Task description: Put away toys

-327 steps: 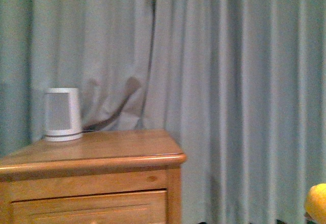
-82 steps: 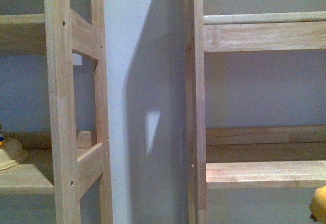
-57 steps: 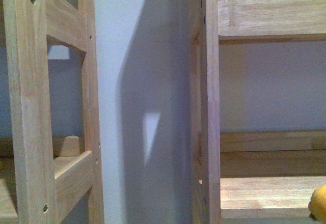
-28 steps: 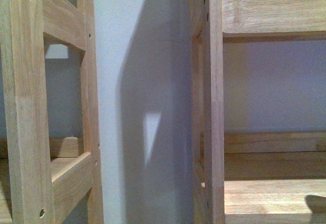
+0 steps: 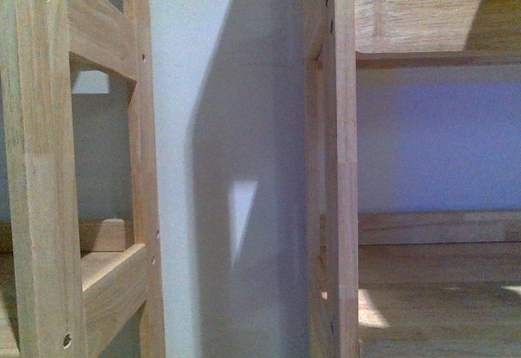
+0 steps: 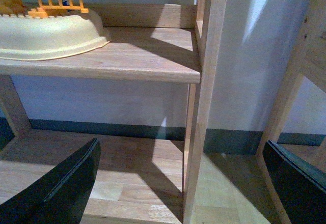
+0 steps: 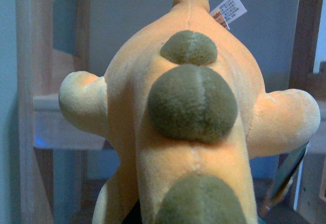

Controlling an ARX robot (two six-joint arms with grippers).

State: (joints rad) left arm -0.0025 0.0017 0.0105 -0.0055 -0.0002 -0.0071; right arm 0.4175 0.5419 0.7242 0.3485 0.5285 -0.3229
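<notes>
Your right wrist view is filled by the plush toy, orange-yellow with olive bumps down its back and a white tag by its tail; the right tool's grip can't be told. Your left tool hangs spread before the wooden shelf, where a cream toy base sits.

Dim indoor light, hard slanted shadows on wall, soft grainy focus
</notes>
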